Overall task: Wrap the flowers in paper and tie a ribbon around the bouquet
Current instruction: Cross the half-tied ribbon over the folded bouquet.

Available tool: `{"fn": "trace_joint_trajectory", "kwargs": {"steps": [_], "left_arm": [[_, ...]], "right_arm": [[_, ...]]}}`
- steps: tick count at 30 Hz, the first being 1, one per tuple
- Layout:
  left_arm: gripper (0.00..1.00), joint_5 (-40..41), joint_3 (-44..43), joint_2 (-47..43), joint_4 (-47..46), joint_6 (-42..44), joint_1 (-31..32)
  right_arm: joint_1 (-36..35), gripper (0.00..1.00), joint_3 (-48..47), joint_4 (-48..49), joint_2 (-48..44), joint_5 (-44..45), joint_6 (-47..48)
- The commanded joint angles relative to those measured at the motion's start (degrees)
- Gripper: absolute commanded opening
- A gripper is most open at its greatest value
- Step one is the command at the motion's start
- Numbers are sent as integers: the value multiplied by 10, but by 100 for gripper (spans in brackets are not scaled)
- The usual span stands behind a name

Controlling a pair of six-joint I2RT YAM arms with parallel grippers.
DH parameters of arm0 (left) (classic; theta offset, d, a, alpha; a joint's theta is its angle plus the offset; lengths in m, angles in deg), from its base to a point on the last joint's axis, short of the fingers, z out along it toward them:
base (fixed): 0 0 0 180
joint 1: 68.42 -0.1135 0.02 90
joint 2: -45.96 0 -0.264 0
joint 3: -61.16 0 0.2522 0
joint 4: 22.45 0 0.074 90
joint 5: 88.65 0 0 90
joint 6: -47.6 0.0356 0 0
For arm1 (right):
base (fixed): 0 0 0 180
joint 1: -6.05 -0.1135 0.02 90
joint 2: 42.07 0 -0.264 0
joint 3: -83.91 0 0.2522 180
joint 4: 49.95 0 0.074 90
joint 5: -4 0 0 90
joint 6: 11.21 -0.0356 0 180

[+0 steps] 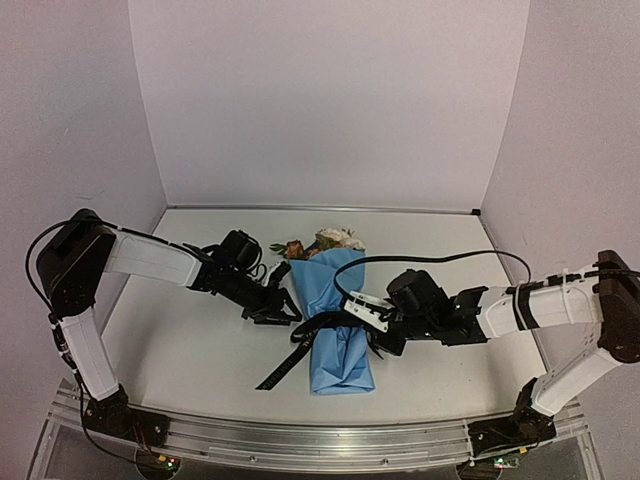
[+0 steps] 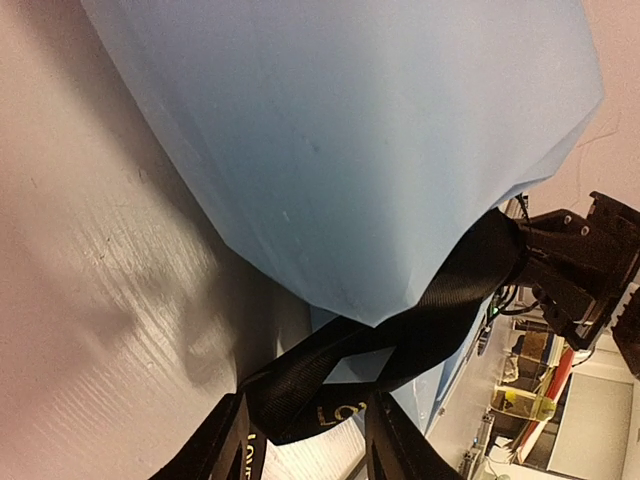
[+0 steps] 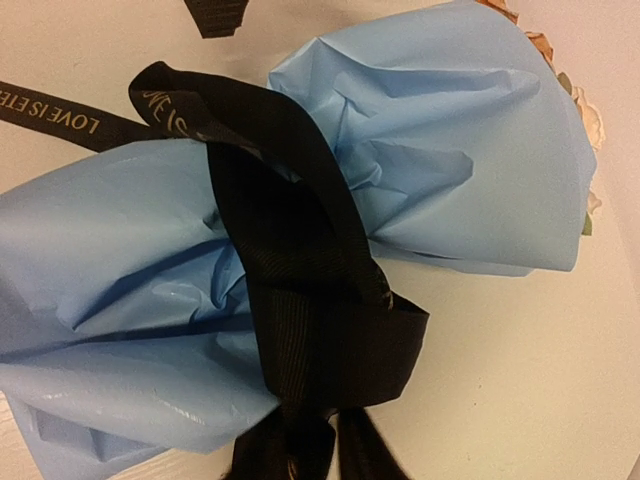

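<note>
The bouquet (image 1: 335, 310) lies in mid-table, a cone of light blue paper (image 3: 120, 260) with the flowers (image 1: 325, 243) showing at its far, wide end. The black ribbon (image 1: 325, 328) crosses its pinched waist, and a lettered tail (image 1: 280, 370) trails to the near left. My left gripper (image 1: 285, 312) is at the bouquet's left side; its jaws stand apart with the ribbon (image 2: 440, 300) lying twisted between the fingers (image 2: 225, 450). My right gripper (image 1: 375, 335) is at the right side. Its fingers (image 3: 365, 455) are close together, and a folded loop of ribbon (image 3: 290, 270) runs down into them.
White walls close the table (image 1: 180, 340) on the left, back and right. A metal rail (image 1: 300, 435) runs along the near edge by both arm bases. A black cable (image 1: 440, 258) arches over the right arm.
</note>
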Motion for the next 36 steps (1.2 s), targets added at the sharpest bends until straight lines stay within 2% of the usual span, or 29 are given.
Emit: {"fn": "trace_joint_trajectory", "kwargs": {"steps": [1, 12, 19, 29, 36], "left_arm": [[42, -12, -34, 20, 9, 19, 6], [42, -19, -61, 35, 21, 38, 11], [38, -28, -77, 41, 33, 54, 24], [38, -24, -67, 53, 11, 69, 61], [39, -8, -54, 56, -3, 39, 69]], "right_arm": [[-3, 0, -1, 13, -12, -2, -8], [-3, 0, 49, -55, -81, 27, -28], [-4, 0, 37, -121, -92, 47, -57], [-15, 0, 35, -111, -65, 27, -113], [-16, 0, 29, -111, -63, 26, -114]]}}
